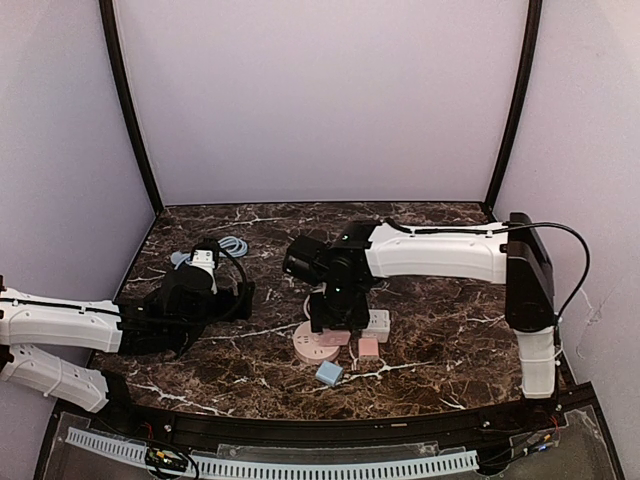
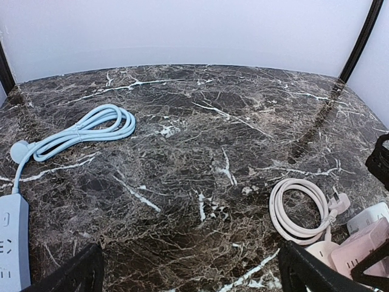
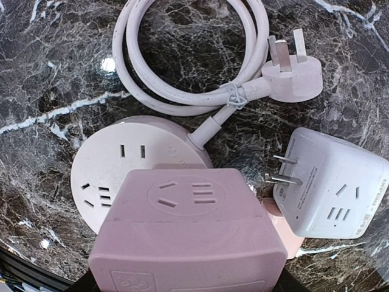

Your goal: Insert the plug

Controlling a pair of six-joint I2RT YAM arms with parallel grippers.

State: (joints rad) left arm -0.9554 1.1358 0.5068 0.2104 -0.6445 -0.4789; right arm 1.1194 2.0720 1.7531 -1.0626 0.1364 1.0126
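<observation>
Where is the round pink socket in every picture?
Top view: the round pink socket lies in the middle, towards the front of the table.
Left wrist view: only a bit of it shows, at the bottom right.
Right wrist view: left of the middle, partly behind the pink block.
Shared landmark: the white cube adapter sits to its right in all three.

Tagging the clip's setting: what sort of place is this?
Probably a lab test cell: plain white walls, black frame posts, and a marble-patterned table with a round power strip and pink adapter.
</observation>
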